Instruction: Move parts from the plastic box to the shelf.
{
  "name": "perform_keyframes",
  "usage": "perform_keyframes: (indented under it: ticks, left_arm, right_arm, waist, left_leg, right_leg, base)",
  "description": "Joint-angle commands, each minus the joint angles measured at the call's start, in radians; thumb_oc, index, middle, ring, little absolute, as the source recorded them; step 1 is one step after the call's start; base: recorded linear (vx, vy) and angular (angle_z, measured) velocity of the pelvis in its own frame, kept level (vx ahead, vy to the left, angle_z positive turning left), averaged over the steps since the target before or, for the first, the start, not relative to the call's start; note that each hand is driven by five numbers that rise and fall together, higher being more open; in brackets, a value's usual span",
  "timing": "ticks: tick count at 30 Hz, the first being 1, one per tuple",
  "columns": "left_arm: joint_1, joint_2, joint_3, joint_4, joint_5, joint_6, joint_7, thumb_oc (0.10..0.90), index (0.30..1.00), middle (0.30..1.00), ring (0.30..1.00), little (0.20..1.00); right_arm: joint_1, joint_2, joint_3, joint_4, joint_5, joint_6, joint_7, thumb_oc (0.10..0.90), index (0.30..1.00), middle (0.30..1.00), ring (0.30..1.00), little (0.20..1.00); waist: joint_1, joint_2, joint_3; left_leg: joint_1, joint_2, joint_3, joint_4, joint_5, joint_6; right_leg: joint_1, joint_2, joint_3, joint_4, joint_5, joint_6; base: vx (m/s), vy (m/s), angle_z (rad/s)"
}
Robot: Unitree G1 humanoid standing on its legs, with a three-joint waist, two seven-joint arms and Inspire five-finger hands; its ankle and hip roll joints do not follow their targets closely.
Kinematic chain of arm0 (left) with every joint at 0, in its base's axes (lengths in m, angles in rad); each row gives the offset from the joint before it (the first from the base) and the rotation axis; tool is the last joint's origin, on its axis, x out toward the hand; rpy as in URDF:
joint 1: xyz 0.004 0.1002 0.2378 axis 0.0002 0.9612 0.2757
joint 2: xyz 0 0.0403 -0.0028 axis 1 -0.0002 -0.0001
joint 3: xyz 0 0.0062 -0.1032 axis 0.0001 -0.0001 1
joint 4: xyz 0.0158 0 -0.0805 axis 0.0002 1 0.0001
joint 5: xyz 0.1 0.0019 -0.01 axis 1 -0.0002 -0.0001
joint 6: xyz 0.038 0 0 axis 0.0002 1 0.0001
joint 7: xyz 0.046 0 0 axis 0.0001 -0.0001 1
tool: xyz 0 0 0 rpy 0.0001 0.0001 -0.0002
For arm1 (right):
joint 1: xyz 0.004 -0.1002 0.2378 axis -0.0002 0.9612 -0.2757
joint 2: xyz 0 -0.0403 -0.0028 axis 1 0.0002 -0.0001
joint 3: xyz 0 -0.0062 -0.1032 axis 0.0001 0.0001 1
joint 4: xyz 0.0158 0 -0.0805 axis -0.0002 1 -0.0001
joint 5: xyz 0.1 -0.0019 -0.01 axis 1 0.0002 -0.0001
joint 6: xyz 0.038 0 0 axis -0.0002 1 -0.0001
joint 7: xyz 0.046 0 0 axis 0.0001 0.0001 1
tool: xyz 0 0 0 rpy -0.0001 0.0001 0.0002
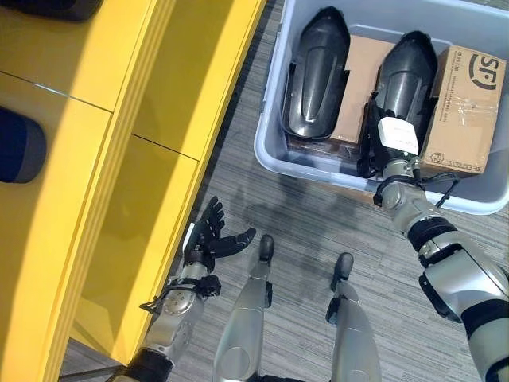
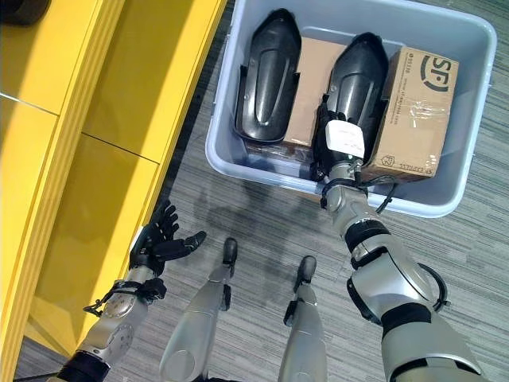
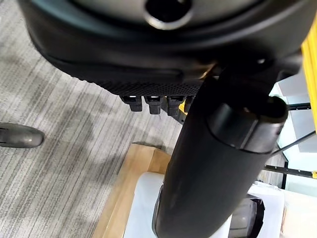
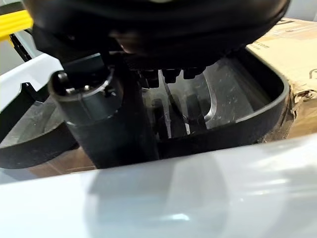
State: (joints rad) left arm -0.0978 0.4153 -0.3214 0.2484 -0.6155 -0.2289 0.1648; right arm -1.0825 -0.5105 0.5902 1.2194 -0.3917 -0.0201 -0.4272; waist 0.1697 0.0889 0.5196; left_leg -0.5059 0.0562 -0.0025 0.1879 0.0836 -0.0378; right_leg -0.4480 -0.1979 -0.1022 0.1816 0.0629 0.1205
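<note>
Nearest, low over the grey striped carpet floor (image 1: 302, 231), the robot's left hand (image 1: 213, 237) hangs beside the front edge of the yellow metal shelf (image 1: 103, 183), its fingers spread loosely and holding nothing.

Farther out, the right arm reaches across the near rim of the pale blue-grey plastic box (image 2: 238, 163) standing on a brown cardboard carton. The right hand (image 2: 340, 143) is down inside the box, at the near end of a glossy black moulded plastic shell part (image 2: 359, 76). In the right wrist view its fingers (image 4: 173, 84) reach into the hollow of this part; whether they grip it I cannot tell.

A second black shell part (image 2: 270, 76) lies to the left of the first, with a brown cardboard carton (image 2: 314, 79) between them. A taped brown cardboard carton (image 2: 413, 111) stands against the box's right wall, just beside the right-hand part.
</note>
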Motion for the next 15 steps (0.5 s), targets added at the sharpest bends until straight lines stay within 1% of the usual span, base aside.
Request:
perform_keyframes:
  ticks: [1, 2, 7, 8, 10, 11, 12, 15]
  left_arm:
    - [0.006, 0.042, -0.001, -0.096, 0.015, -0.092, -0.013, 0.900, 1.000, 1.000, 1.000, 1.000]
    - [0.006, 0.042, -0.001, -0.096, 0.015, -0.092, -0.013, 0.900, 1.000, 1.000, 1.000, 1.000]
    - [-0.002, 0.045, -0.006, -0.102, 0.020, -0.092, -0.017, 0.900, 1.000, 1.000, 1.000, 1.000]
    - [-0.004, 0.046, -0.007, -0.103, 0.023, -0.092, -0.016, 0.900, 1.000, 1.000, 1.000, 1.000]
    - [-0.004, 0.044, -0.007, -0.102, 0.024, -0.091, -0.017, 0.900, 1.000, 1.000, 1.000, 1.000]
    - [-0.002, 0.043, -0.007, -0.103, 0.025, -0.089, -0.018, 0.900, 1.000, 1.000, 1.000, 1.000]
    - [-0.001, 0.041, -0.008, -0.101, 0.030, -0.087, -0.018, 0.900, 1.000, 1.000, 1.000, 1.000]
    - [0.001, 0.041, -0.006, -0.099, 0.032, -0.084, -0.019, 0.900, 1.000, 1.000, 1.000, 1.000]
  right_arm:
    - [0.048, -0.075, -0.008, 0.085, 0.029, 0.028, -0.007, 0.900, 1.000, 1.000, 1.000, 1.000]
    - [0.048, -0.075, -0.008, 0.085, 0.029, 0.028, -0.007, 0.900, 1.000, 1.000, 1.000, 1.000]
    - [0.056, -0.070, -0.062, 0.110, 0.089, 0.025, -0.013, 0.900, 1.000, 1.000, 1.000, 1.000]
    - [0.058, -0.071, -0.083, 0.119, 0.112, 0.026, -0.014, 0.900, 1.000, 1.000, 1.000, 1.000]
    - [0.062, -0.072, -0.086, 0.121, 0.116, 0.025, -0.014, 0.900, 1.000, 1.000, 1.000, 1.000]
    - [0.063, -0.073, -0.099, 0.127, 0.130, 0.025, -0.015, 0.610, 0.594, 0.594, 0.594, 0.594]
    - [0.071, -0.068, -0.123, 0.127, 0.162, 0.021, -0.013, 0.400, 0.300, 0.300, 0.300, 0.300]
    - [0.078, -0.068, -0.132, 0.131, 0.175, 0.022, -0.011, 0.400, 0.300, 0.300, 0.300, 0.300]
  waist:
    - [-0.001, 0.037, 0.000]
    - [-0.001, 0.037, 0.000]
    - [0.008, 0.057, 0.000]
    - [0.010, 0.065, 0.000]
    - [0.011, 0.069, 0.000]
    - [0.011, 0.073, 0.000]
    - [0.011, 0.078, 0.000]
    - [0.010, 0.080, 0.000]
  left_leg:
    - [-0.108, 0.053, 0.024, 0.101, -0.025, -0.009]
    - [-0.109, 0.053, 0.024, 0.102, -0.025, -0.009]
    - [-0.135, 0.046, 0.020, 0.122, -0.032, -0.004]
    - [-0.149, 0.043, 0.020, 0.135, -0.035, -0.003]
    - [-0.155, 0.042, 0.019, 0.139, -0.036, -0.002]
    - [-0.160, 0.040, 0.020, 0.145, -0.038, -0.002]
    - [-0.166, 0.041, 0.020, 0.149, -0.040, 0.000]
    - [-0.169, 0.041, 0.020, 0.157, -0.042, 0.000]
  right_leg:
    - [0.057, -0.017, 0.046, 0.085, -0.130, 0.011]
    - [0.057, -0.017, 0.046, 0.086, -0.130, 0.011]
    - [0.030, -0.017, 0.050, 0.111, -0.135, 0.010]
    - [0.014, -0.018, 0.053, 0.127, -0.139, 0.009]
    - [0.007, -0.019, 0.054, 0.133, -0.141, 0.008]
    - [0.000, -0.018, 0.056, 0.142, -0.142, 0.008]
    - [-0.010, -0.018, 0.058, 0.154, -0.146, 0.006]
    - [-0.014, -0.018, 0.059, 0.163, -0.149, 0.005]
  base:
    - [-0.02, 0.009, 0.11]
    - [-0.03, 0.003, 0.07]
    - [-0.02, 0.003, 0.03]
    - [-0.04, 0.012, 0.03]
    - [-0.02, 0.006, 0.01]
    - [0.00, 0.000, 0.00]
    - [0.00, 0.000, 0.00]
    - [-0.01, 0.008, 0.04]
